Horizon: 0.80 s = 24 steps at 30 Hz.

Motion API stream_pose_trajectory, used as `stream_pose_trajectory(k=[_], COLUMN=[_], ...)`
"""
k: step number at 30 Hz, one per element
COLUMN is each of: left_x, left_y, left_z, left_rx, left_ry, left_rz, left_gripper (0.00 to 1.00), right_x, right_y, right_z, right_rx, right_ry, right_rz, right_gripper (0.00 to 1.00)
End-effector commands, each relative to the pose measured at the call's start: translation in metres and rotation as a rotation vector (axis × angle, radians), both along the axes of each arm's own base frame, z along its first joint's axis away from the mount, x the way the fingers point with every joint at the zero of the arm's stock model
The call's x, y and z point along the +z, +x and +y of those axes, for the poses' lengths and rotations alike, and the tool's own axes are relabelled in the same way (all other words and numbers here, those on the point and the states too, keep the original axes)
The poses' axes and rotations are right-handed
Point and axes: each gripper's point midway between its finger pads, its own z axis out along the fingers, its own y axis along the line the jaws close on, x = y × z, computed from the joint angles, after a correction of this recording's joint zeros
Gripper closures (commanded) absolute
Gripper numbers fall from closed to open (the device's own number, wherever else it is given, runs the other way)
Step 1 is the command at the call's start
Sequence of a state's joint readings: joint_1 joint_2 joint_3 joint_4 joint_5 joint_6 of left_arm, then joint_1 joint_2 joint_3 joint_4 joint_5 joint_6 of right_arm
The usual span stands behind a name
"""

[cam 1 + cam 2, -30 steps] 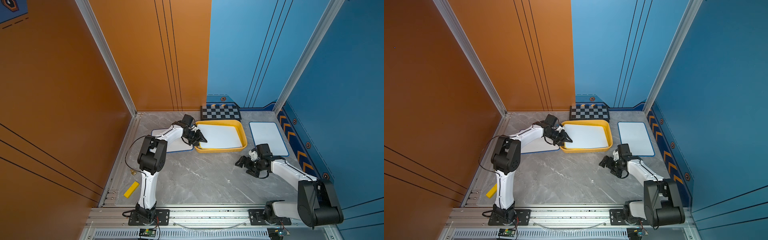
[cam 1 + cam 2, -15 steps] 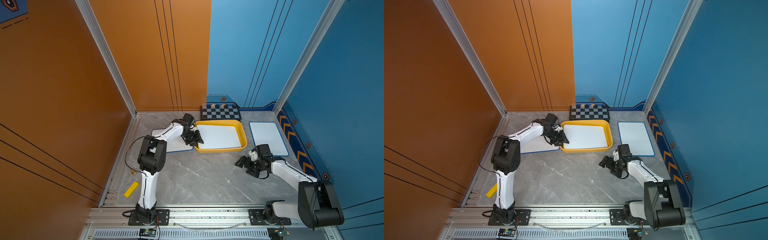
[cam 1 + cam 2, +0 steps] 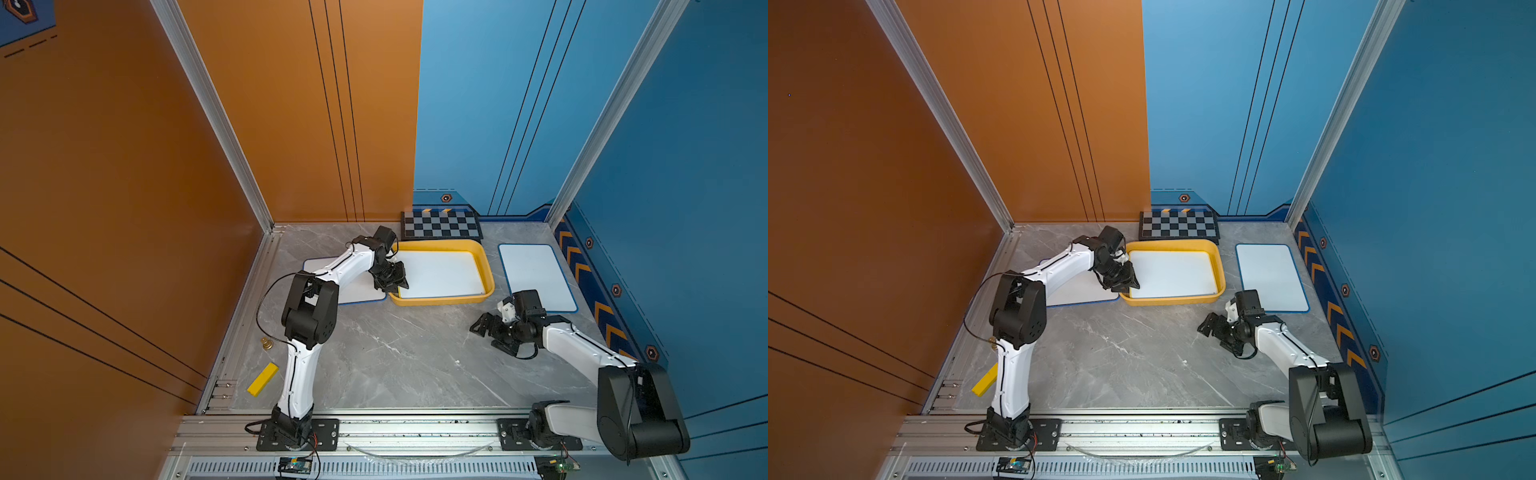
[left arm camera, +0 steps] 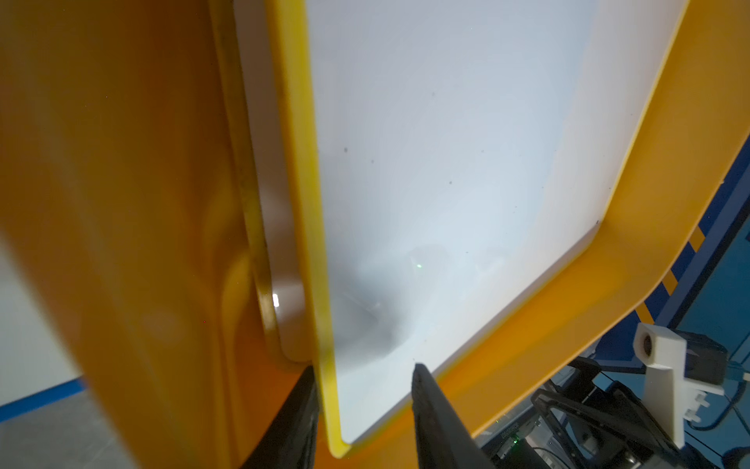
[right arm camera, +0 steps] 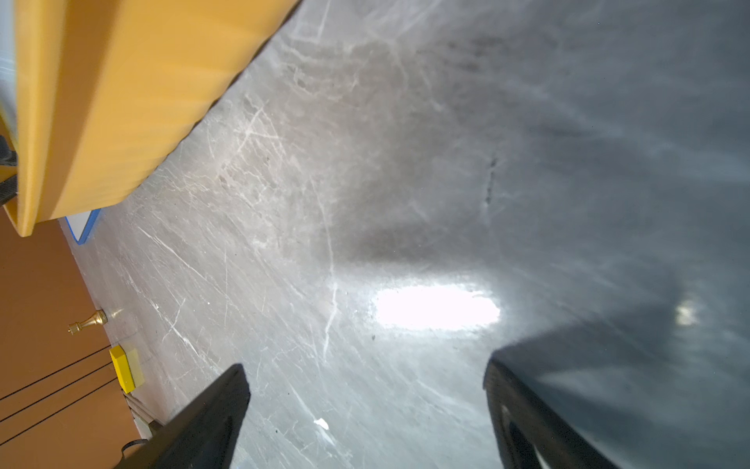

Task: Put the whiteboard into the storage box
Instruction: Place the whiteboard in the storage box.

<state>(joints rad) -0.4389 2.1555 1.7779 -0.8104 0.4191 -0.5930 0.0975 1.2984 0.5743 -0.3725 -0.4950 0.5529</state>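
Below the black-and-grey checkerboard (image 3: 440, 224), at mid-frame in both top views, the yellow storage box (image 3: 440, 300) sits on the grey marble tabletop (image 3: 395, 357). A whiteboard (image 3: 440, 272) lies flat inside it, covering nearly the whole floor.

The left gripper (image 3: 397, 284) hangs over the box's lower-left corner. Its wrist view shows the jaws part-way open. One finger (image 4: 298, 410) stands outside a thin yellow edge that borders the white surface. The other stands over the white, with a strip of white showing between it and that edge. Whether the edge belongs to the board or to the box I cannot tell.

Left of the box a second whiteboard (image 3: 359, 291), blue-framed, lies partly under the left arm, its corner close against the box wall. Right of the box a third whiteboard (image 3: 536, 276) lies flat, with a gap of marble between them.

The right gripper (image 3: 488, 338) is over bare marble to the lower right of the box, its jaws spread wide and holding nothing.

Near the left edge of the tabletop lie a yellow block (image 3: 262, 379) and a small brass piece (image 3: 267, 343).
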Motion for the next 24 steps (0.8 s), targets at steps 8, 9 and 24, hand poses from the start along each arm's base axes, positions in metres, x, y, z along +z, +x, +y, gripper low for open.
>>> stream_pose_trajectory(k=[8,9,24], left_x=[-0.02,-0.018,0.057], left_y=[-0.014,-0.013,-0.009], left_z=[0.015,0.015,0.024], left_rx=[0.027,0.029,0.029], left_ry=[0.176,0.185,0.2], left_rz=[0.083,0.083,-0.09], left_gripper=[0.6,0.6,0.59], right_x=[-0.031,-0.032,-0.032], right_y=[-0.04,-0.04,-0.039], right_z=[-0.004,-0.004,-0.004], right_rx=[0.012,0.012,0.016], right_ry=[-0.032,-0.033,-0.033], right_rz=[0.145,0.145,0.137], right_gripper=[0.07,0.07,0.07])
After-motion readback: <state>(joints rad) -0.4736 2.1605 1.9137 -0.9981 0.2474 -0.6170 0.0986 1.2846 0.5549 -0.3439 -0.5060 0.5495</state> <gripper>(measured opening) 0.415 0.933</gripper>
